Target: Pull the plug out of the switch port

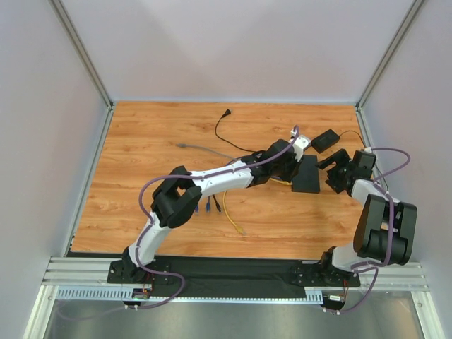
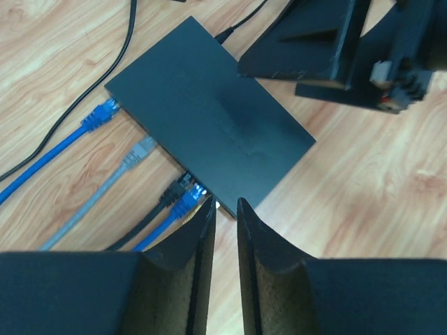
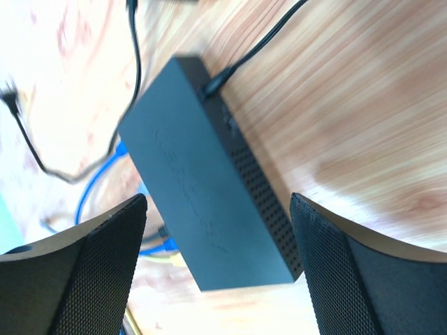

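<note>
The switch is a flat black box lying on the wooden floor; it also shows in the left wrist view and the right wrist view. Along its port edge sit a blue plug, a grey plug, a black plug and another blue plug. My left gripper is at that edge, its jaws narrowed to a slim gap. My right gripper is open, with the switch in front of its jaws.
A small black power adapter lies behind the switch, and its thin cord plugs into the switch's back. A black cord and a grey cable trail across the floor. Loose blue and black cables lie near the left arm.
</note>
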### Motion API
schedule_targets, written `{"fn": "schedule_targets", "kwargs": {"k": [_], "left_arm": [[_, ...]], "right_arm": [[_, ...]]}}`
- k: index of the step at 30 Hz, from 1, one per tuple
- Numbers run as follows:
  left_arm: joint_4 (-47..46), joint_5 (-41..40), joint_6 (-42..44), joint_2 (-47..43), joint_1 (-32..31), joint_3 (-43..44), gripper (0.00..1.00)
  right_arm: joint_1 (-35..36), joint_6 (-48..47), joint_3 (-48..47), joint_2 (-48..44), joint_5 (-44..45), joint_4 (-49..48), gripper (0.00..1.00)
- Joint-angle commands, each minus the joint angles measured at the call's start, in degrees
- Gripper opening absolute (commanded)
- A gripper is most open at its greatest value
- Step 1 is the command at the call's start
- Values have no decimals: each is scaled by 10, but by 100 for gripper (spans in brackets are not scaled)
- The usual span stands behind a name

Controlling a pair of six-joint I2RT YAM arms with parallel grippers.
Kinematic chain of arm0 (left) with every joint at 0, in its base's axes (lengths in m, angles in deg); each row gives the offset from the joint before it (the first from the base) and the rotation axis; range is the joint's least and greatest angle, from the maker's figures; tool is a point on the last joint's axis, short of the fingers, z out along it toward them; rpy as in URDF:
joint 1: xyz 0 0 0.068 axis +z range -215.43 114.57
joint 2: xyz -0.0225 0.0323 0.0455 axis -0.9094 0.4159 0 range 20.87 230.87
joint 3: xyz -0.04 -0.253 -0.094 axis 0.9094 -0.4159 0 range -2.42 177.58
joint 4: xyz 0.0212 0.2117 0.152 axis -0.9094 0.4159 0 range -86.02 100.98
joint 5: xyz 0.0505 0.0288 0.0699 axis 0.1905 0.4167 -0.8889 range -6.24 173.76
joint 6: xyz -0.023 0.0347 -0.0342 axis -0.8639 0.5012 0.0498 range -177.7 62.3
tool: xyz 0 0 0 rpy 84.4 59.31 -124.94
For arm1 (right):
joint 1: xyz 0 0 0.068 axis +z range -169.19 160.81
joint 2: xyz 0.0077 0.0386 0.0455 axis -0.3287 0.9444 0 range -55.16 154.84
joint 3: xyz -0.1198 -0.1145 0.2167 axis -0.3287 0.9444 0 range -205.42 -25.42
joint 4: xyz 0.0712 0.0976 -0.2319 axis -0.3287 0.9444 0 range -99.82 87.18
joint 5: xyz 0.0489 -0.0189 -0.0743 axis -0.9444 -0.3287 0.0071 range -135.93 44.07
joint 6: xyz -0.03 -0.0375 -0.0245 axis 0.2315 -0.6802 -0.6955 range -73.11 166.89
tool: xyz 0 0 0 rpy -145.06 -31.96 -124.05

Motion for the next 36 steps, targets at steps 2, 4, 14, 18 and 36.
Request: {"fn": "schedule_targets", "kwargs": {"k": [2,4,14,18,36], "left_arm": [[-6,26,59,37,-2,61,25],[-22,27,75,55,-3,76,25],[70,100,109,159,0,224,3],[79,106,95,172,5,228,1],[54,95,28,160,10,169,0]], "right_arm": [[-24,46,-33,33,8,-40,84],[-27,62,-44,60,20,-38,83],[-27,99,-55,128,23,-84,73],[-27,100,-55,127,33,-84,72],[-19,45,-23,111,-56,-100,63]]}}
